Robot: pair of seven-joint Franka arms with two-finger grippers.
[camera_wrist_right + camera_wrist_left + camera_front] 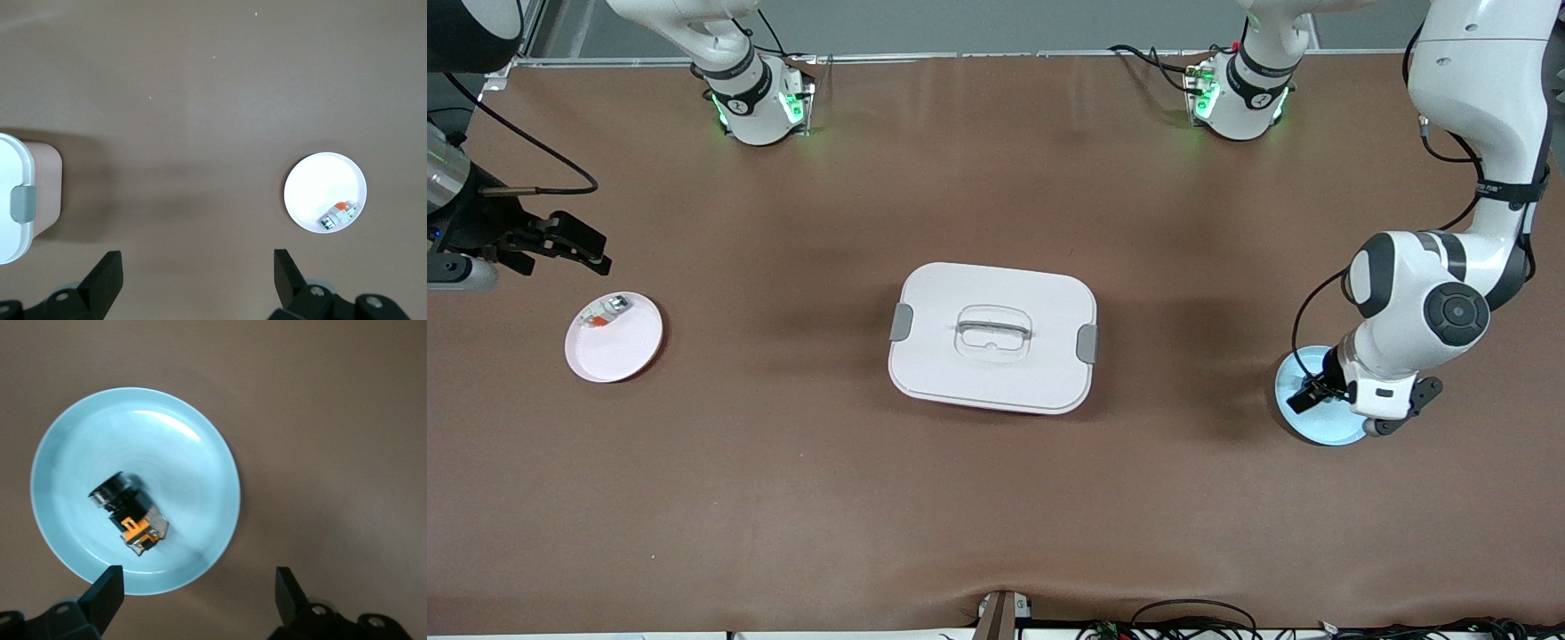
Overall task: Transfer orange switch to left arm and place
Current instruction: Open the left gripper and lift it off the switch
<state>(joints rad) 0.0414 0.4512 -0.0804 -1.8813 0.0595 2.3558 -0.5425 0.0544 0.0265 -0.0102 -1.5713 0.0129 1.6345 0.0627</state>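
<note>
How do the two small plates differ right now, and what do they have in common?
The blue plate lies at the left arm's end of the table; the pink plate lies at the right arm's end. The blue plate holds the orange switch; the pink plate holds a silver-and-clear part. The left gripper hangs open over the blue plate; the right gripper waits open, off the pink plate. Both are small and round, each holding one part, with the box between them.

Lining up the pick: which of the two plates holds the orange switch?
The blue plate under the left gripper holds the orange switch. The pink plate, toward the right arm's end, holds a silver-and-clear part.
</note>
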